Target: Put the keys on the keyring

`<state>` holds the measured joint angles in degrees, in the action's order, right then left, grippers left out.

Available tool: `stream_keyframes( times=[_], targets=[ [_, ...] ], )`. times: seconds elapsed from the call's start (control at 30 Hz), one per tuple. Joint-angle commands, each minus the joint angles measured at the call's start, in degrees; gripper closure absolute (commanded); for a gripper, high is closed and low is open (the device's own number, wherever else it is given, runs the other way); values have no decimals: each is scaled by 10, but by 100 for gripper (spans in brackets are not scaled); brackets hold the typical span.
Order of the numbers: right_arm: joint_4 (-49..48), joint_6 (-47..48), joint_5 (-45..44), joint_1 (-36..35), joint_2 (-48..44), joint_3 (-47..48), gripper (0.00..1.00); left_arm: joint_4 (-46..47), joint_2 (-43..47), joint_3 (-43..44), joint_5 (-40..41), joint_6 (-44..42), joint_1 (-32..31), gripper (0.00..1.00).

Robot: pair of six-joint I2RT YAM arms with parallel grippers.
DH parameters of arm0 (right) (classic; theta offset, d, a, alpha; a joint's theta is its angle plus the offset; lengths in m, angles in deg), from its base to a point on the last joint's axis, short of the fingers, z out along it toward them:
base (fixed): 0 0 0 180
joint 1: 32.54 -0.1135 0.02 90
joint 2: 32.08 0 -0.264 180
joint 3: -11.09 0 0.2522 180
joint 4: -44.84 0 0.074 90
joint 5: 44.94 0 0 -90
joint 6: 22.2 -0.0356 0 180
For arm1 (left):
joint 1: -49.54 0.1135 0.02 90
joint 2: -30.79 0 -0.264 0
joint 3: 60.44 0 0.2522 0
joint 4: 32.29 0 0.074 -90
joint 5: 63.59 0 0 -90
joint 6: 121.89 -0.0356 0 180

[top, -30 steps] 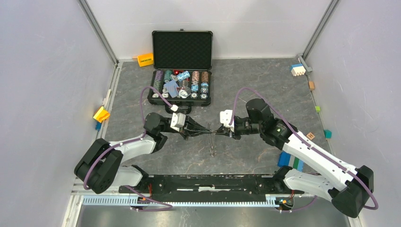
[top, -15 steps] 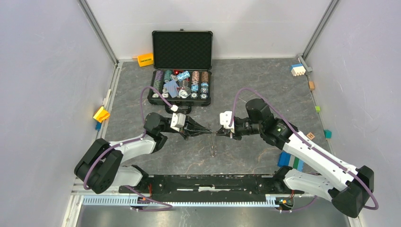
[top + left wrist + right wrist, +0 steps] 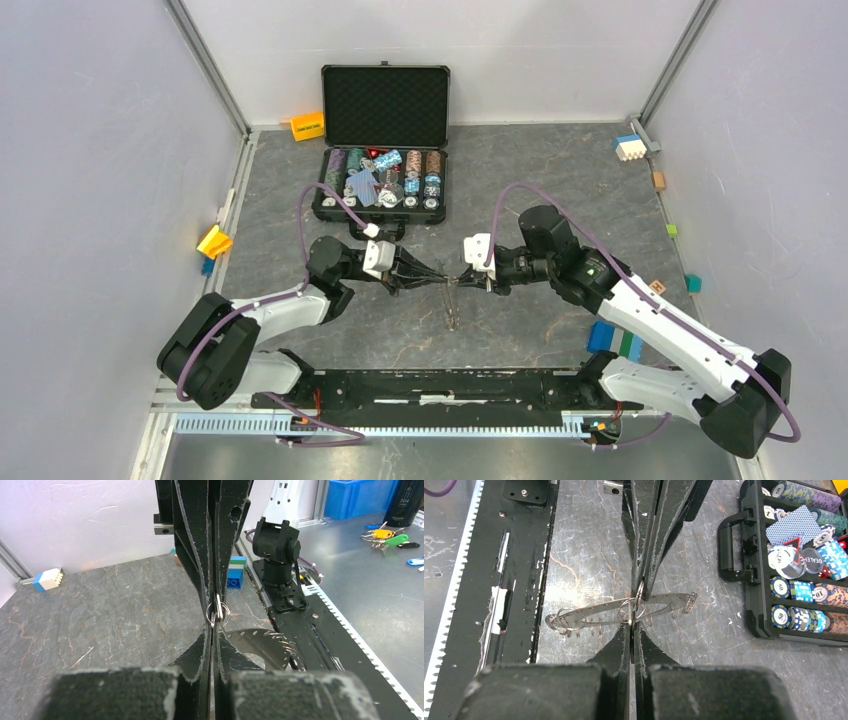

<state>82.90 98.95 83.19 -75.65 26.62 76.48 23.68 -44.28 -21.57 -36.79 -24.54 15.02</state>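
Pinching one small loop from both sides above the middle of the table [image 3: 560, 180], with the left gripper [image 3: 437, 280] and the right gripper [image 3: 465, 281] each clamped fully shut, tips meeting nose to nose on its thin silver wire. Not possible to tell which gripper carries the load. Keyring [image 3: 262, 641] standing edge-on at the same spot, apparently lifted off the table, its toothed band crossing the pinch point and reaching back toward the near edge; small silver loops [image 3: 560, 622] hung on that band.

Expect trouble from the shared pinch. Avoid pulling the two wrists apart or twisting them out of line: likely to spring the loop free and drop it onto the table, or to bend its thin wire. Avoid loosening either grip before the other is proven secure: likely to let the keyring swing down and drag the loop away. Watch the teeth as well: liable to snag a gripper tip during any slide along the band.

Arm pose, near to far: bases bolted at the near edge, left toward the near-left corner, right toward the near-right corner; upper links angled inward; forearms folded low and aimed at each other across the centre. Beyond the tips, toward the far edge, black case [image 3: 385, 105] lying open with poker chips [image 3: 400, 185] inside, its near wall close beyond the left wrist
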Motion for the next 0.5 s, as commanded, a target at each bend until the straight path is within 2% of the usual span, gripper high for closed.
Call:
stream_keyframes(
  times=[0.0, 0.47],
  targets=[
    [-3, -4, 16, 1, 3, 25, 100, 4, 12, -1, -2, -37, -2, 98],
    [13, 2, 3, 0, -1, 47, 100, -38, 18, -2, -3, -72, -1, 98]
  ],
)
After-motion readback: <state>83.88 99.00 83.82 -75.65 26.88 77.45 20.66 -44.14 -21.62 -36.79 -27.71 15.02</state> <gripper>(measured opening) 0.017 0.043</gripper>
